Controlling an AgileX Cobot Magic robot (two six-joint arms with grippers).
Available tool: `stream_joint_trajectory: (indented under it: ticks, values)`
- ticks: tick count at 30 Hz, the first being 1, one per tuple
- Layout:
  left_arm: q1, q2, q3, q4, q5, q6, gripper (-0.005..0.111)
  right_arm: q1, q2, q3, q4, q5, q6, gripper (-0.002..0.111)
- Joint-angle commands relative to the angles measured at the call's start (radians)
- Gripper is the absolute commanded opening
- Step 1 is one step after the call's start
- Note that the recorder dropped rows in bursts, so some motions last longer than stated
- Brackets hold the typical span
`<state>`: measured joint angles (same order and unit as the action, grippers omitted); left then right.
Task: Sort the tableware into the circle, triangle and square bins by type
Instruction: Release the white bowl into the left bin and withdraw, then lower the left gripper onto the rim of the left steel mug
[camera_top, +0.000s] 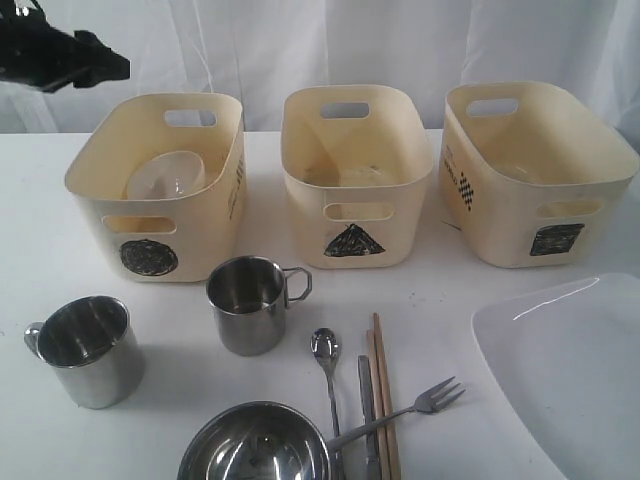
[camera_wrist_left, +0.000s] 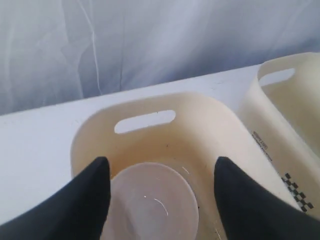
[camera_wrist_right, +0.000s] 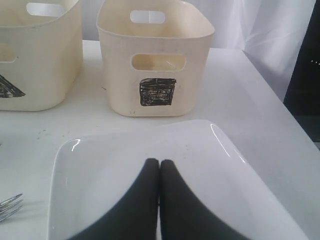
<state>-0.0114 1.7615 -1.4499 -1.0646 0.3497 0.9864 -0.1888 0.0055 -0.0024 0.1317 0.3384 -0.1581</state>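
DONE: white bowl in circle bin, below the left fingers, spread and empty | LEFT: mugs, steel bowl, cutlery, chopsticks, plate on the surface; right fingers clenched over plate, holding nothing

No word or number is legible anywhere. The only clear signs are black scribbled shapes, each at 6 o'clock on a cream tub's front, under the cut-out handle. In the exterior view a circle marks the circle bin at 10 o'clock, a triangle the triangle bin at 12, and a square the square bin at 2. The square bin's side wall carries a printed label — a black-and-white chequered patch beside fine print too small to read. The left wrist view shows a like sticker on the triangle bin's side, equally illegible.
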Motion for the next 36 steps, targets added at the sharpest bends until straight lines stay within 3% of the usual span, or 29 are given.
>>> stream_joint_trajectory:
  ticks: [1,5,12,15,19,22,26,32,34,36]
  values:
    - [0.0,-0.148,-0.007,0.125,0.084,-0.026,0.064,0.003,-0.005,0.002,0.001,-0.002,0.004,0.0]
    - [0.0,-0.28,-0.007,0.323,0.254,-0.198,0.046,0.003,-0.005,0.002,0.001,-0.002,0.004,0.0]
    - [0.0,-0.445,0.04,0.746,0.461,-0.567,0.0,0.003,-0.005,0.002,0.001,-0.002,0.004,0.0]
    - [0.0,-0.459,0.091,0.831,0.53,-0.637,0.0,0.003,-0.005,0.002,0.003,-0.002,0.004,0.0]
    - [0.0,-0.447,0.21,0.837,0.573,-0.666,0.0,0.003,-0.005,0.002,0.003,-0.002,0.004,0.0]
    - [0.0,-0.445,0.323,0.832,0.5,-0.681,0.0,0.003,-0.005,0.002,0.003,-0.002,0.004,0.0]
    - [0.0,-0.445,0.494,0.815,0.305,-0.776,0.0,0.003,-0.005,0.002,0.003,-0.002,0.004,0.0]
    - [0.0,-0.445,0.523,0.679,0.271,-0.668,0.001,0.003,-0.005,0.002,0.003,-0.002,0.004,0.0]
    - [0.0,-0.445,0.533,0.646,0.292,-0.597,0.015,0.003,-0.005,0.002,0.003,-0.002,0.004,0.0]
    - [0.0,-0.445,0.552,0.607,0.308,-0.524,0.043,0.003,-0.005,0.002,0.003,-0.002,0.004,0.0]
